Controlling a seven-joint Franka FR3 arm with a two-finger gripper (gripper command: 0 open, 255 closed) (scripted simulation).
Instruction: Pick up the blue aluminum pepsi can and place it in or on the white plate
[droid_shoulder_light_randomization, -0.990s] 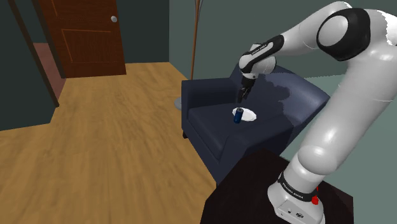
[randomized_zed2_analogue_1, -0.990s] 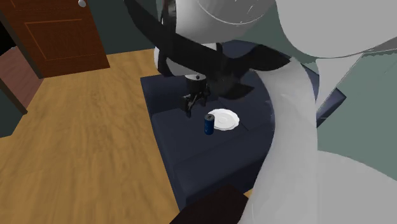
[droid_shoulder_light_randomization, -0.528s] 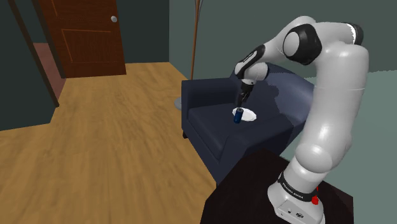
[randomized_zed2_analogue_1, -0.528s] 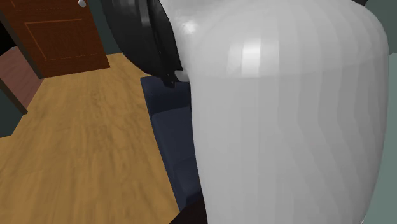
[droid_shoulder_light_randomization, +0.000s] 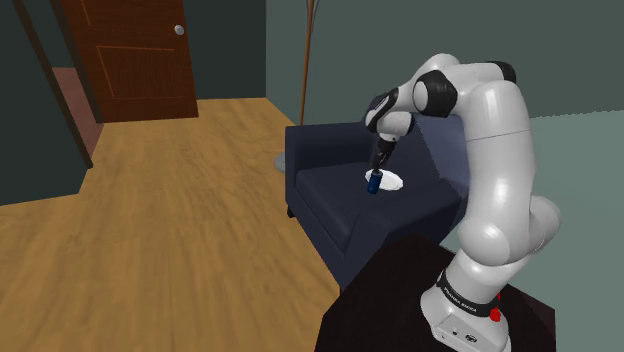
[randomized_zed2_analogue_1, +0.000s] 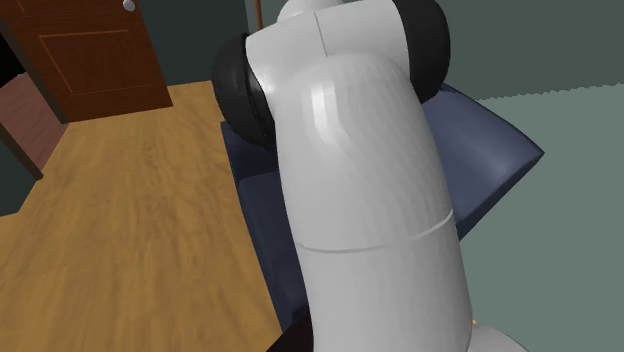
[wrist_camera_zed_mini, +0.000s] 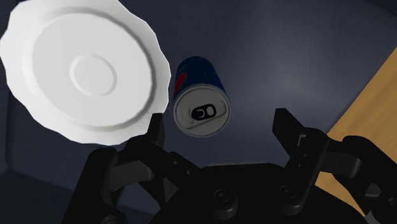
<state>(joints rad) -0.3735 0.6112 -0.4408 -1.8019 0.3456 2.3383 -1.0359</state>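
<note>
Navy sofa seat (wrist_camera_zed_mini: 305, 57), scalloped white plate (wrist_camera_zed_mini: 86, 70), blue cylindrical can (wrist_camera_zed_mini: 198, 95) (silver top) beside it, claw (wrist_camera_zed_mini: 221, 130) wide.

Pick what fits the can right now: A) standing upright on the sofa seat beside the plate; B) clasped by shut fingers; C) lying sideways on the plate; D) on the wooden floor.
A: in the wrist view the can stands top-up on the dark blue sofa seat next to the white plate, the gripper open and clear of it.

A dark blue sofa (droid_shoulder_light_randomization: 338, 198) holds a white plate (droid_shoulder_light_randomization: 393, 180) and a blue can (droid_shoulder_light_randomization: 373, 183) standing just beside it.
</note>
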